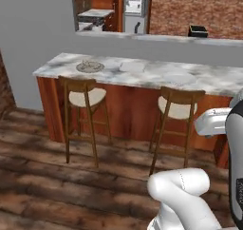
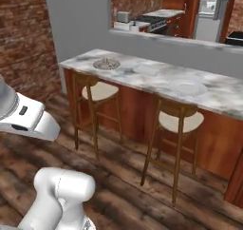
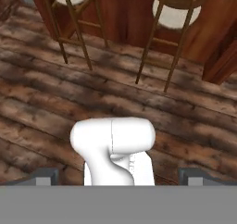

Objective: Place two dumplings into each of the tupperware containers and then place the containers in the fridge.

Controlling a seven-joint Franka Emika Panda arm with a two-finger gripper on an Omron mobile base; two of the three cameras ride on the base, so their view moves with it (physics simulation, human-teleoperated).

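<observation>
A marble-topped counter (image 1: pixel 156 74) fronts a brick-walled kitchen. On it a round plate (image 1: pixel 90 66) holds the dumplings (image 1: pixel 87 64) (too blurred to count), near two tupperware containers (image 1: pixel 132 66). The fridge (image 1: pixel 135 8) stands far behind. Two stools (image 1: pixel 85 115) below. The pincer (image 3: pixel 119 177) is released, over wooden floor (image 3: pixel 51 102).

Both base views face the marble counter (image 1: pixel 142 74) from afar; hand view looks down at stools (image 3: pixel 178 15).
</observation>
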